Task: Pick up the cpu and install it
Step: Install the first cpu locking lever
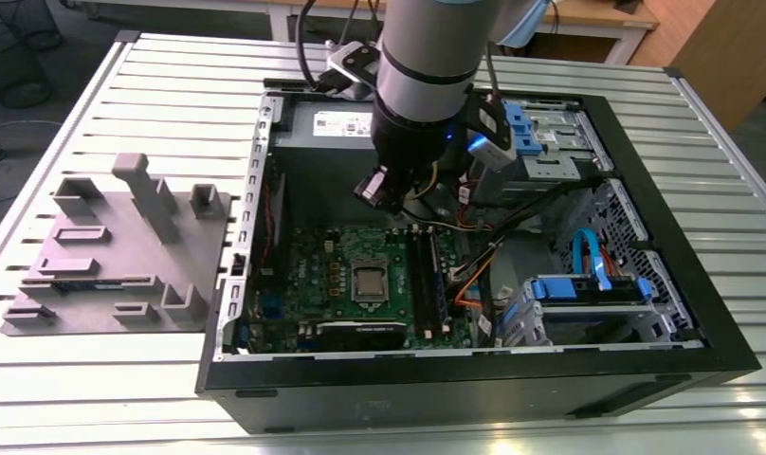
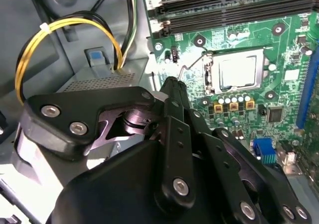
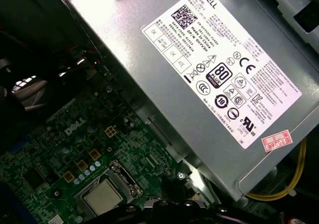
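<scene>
The cpu sits in the motherboard socket; the gripper hovers beside it, fingers pressed together on nothing; a white certification label covers the power supply.

Plenty of lettering around, honestly. The big one was the white rating label stuck on the grey power supply in the first wrist view: a maker's name at its top edge, a square scan code, rows of fine print, small tick boxes and a cluster of round certification marks. A little pink sticker with digits sat near its corner. The green motherboard carried a white printed logo. The exterior view showed that same label, unreadable from there.
</scene>
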{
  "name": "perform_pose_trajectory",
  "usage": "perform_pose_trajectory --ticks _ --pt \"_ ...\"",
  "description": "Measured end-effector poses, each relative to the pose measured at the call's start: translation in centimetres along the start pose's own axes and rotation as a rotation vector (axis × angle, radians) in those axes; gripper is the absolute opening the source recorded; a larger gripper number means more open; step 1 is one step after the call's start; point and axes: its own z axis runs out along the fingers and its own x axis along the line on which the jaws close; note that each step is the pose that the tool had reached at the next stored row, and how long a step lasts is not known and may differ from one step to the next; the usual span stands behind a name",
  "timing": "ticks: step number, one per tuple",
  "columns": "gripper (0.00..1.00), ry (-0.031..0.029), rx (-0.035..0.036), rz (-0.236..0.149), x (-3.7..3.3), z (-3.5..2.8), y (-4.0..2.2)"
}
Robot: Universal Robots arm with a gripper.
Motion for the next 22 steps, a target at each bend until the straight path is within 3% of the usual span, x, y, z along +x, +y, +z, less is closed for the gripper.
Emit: perform_pose_trajectory --ticks 15,22 --pt "0.11 -0.0042 0.0002 -0.014 -0.43 1.54 -0.79" --pt "0.11 -0.0042 0.0002 -0.015 -0.43 1.7 -0.89"
